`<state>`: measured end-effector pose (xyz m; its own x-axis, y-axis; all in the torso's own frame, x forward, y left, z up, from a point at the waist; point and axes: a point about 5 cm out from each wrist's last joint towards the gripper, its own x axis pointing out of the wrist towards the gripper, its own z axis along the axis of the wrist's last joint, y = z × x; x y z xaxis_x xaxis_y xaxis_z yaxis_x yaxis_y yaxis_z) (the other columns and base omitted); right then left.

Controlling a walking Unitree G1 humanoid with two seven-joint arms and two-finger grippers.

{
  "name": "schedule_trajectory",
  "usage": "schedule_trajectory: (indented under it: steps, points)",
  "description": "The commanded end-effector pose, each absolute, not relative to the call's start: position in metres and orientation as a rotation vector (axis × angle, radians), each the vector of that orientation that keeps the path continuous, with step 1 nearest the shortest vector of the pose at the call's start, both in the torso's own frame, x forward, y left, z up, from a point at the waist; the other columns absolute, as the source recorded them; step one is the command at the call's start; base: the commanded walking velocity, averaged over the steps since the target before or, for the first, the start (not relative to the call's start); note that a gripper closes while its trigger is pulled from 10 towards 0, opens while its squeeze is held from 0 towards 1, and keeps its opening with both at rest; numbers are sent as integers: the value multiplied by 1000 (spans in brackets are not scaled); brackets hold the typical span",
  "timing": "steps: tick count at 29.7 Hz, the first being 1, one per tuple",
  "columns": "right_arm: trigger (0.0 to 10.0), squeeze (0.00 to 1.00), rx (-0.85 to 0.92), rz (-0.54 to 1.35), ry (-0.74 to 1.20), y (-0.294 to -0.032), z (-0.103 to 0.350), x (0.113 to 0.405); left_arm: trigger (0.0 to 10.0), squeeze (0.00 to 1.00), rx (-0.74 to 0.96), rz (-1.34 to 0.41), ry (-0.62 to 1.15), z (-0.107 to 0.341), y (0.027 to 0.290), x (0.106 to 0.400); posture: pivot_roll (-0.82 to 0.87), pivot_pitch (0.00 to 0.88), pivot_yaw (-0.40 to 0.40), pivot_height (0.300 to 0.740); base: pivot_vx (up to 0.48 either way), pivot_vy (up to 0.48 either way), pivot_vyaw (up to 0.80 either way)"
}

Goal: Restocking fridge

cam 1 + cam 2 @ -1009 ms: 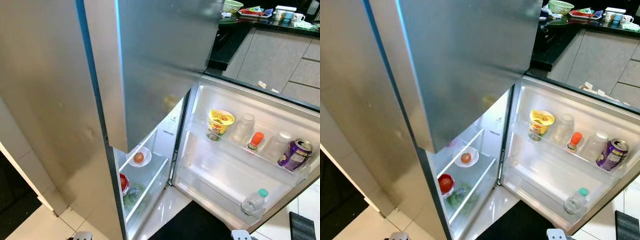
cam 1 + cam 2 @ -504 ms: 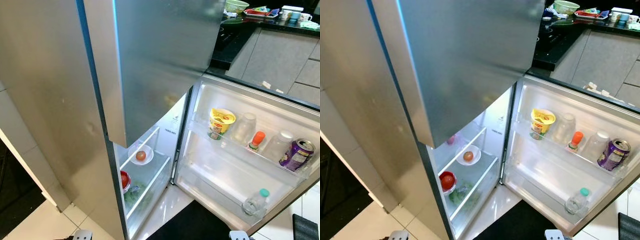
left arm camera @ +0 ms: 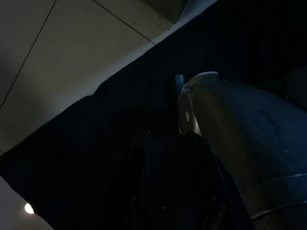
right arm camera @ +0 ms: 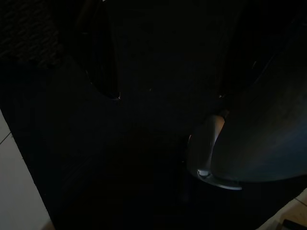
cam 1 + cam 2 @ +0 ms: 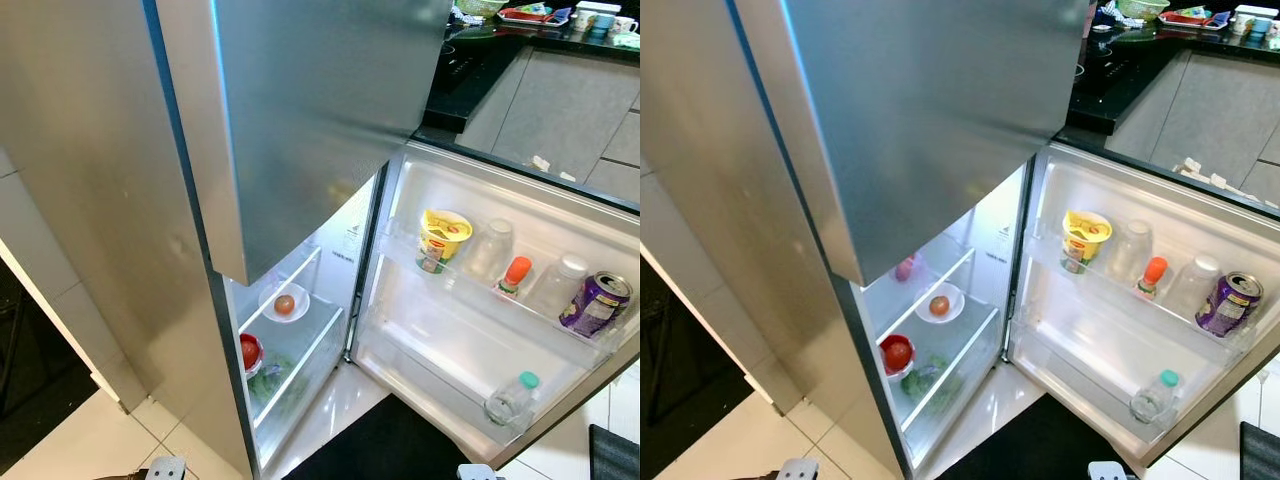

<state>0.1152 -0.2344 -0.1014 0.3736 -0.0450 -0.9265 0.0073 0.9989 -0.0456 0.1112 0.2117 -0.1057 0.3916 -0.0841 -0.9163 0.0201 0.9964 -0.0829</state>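
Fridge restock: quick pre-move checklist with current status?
1. Lower fridge door open: ok.
2. Upper door rack has a free gap between the yellow cup and the purple can: not ok, bottles fill it.
3. Lower door rack free beside the green-capped bottle: ok.
4. Item in either tool to stock: cannot tell, wrist views too dark.
5. Inner shelf with the bowl reachable: cannot tell.
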Motion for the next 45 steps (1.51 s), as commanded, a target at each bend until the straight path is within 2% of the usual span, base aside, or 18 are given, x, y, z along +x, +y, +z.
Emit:
schedule_trajectory:
  steps: [1, 38, 45]
  points:
    - [10000, 0, -28, -34, 1197, -232, -103, 112, 10000, 0, -67, -97, 1223, -110, 206, 98, 51, 0, -25, 740, -420, 0, 0]
    - [10000, 0, -29, -26, 1208, -231, -104, 108, 10000, 0, -62, -112, 1223, -110, 205, 99, 54, 0, -22, 740, -419, 0, 0]
    - [10000, 0, -30, -21, 1210, -230, -105, 108, 10000, 0, -57, -96, 1225, -110, 207, 99, 53, 0, -22, 740, -90, 0, 0]
